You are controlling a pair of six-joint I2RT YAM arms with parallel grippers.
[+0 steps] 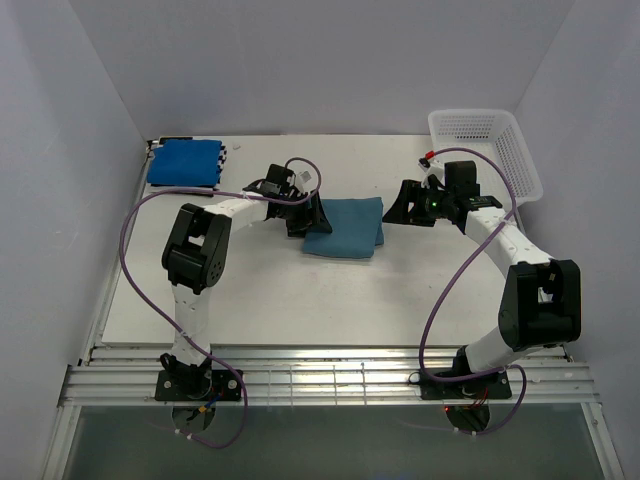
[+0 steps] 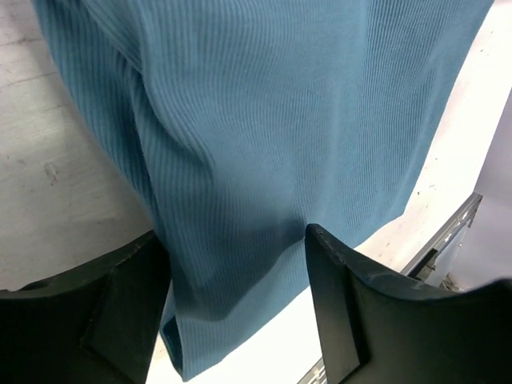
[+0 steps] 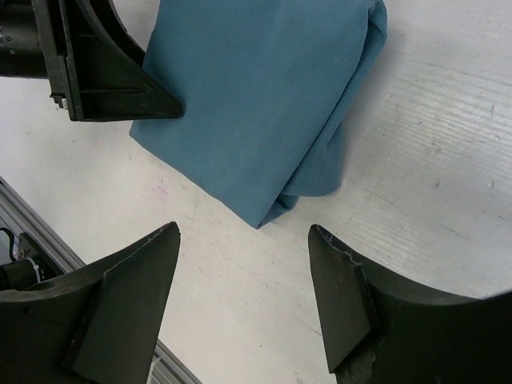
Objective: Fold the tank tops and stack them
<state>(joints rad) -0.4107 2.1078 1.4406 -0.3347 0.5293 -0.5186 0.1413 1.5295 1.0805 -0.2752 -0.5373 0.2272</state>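
The muted teal tank top (image 1: 343, 227) lies folded in the middle of the table. It also shows in the left wrist view (image 2: 272, 120) and the right wrist view (image 3: 256, 96). My left gripper (image 1: 303, 216) is open at its left edge, jaws wide over the cloth (image 2: 236, 268). My right gripper (image 1: 400, 212) is open and empty just right of the top, over bare table (image 3: 244, 240). The royal blue tank top (image 1: 184, 162) lies folded at the back left. A black-and-white striped edge (image 1: 222, 154) peeks out from under it.
A white mesh basket (image 1: 495, 140) stands at the back right by the wall. The left gripper's finger (image 3: 104, 76) shows in the right wrist view beyond the teal top. The table's metal front rail (image 1: 330, 375) runs along the near edge.
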